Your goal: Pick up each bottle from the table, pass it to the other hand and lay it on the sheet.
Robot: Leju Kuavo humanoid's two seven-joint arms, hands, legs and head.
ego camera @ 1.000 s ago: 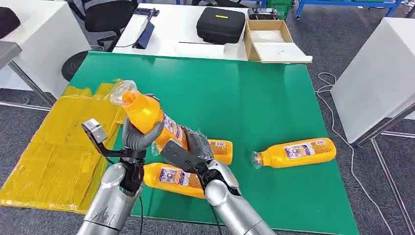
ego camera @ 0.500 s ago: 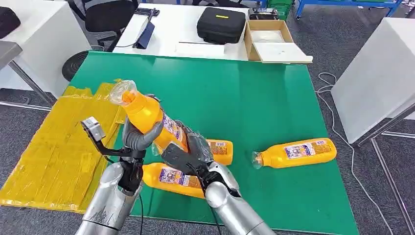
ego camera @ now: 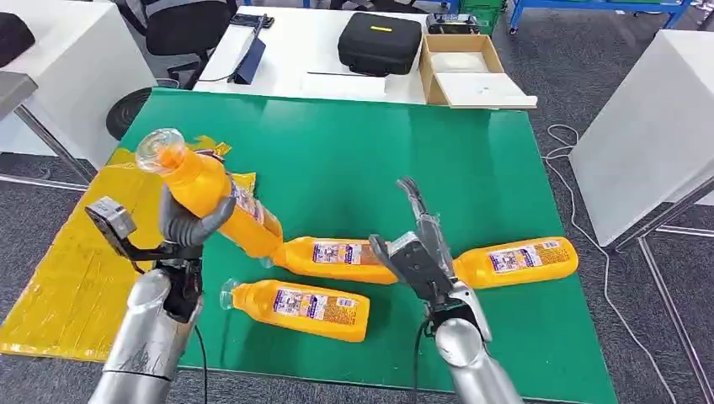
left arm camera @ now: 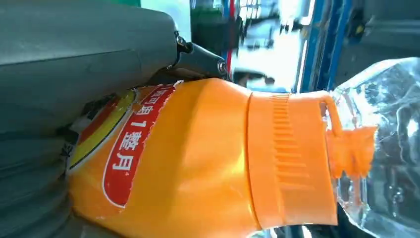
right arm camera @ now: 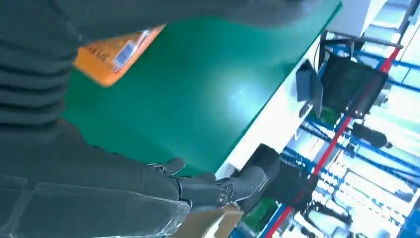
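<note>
A: Orange all across the near end of the green table (ego camera: 471, 168). Nearest the robot lies one bottle (ego camera: 295, 305) on its side, clear cap toward the left.

B: And the hands?

A: The left hand (ego camera: 189, 220) grips a held bottle (ego camera: 206, 189) around the body, tilted, its clear cap up and out to the left, its base low toward the table's middle. The left wrist view shows the grey thumb pressed on the label and the orange ribbed collar under the cap. The right hand (ego camera: 425, 248) hangs above the table with its fingers stretched out and apart, holding nothing.

B: What lies past the hands?

A: A middle bottle (ego camera: 337, 257) lies flat just beyond the near one, its neck end close to the held bottle's base. A right bottle (ego camera: 514, 261) lies on its side just right of the open hand, partly behind it.

B: The sheet?

A: The yellow sheet (ego camera: 59, 261) lies crumpled on the left end of the table, below the held bottle's cap. Farther off, a white desk (ego camera: 303, 50) carries a black case (ego camera: 380, 40) and an open carton (ego camera: 467, 71).
</note>
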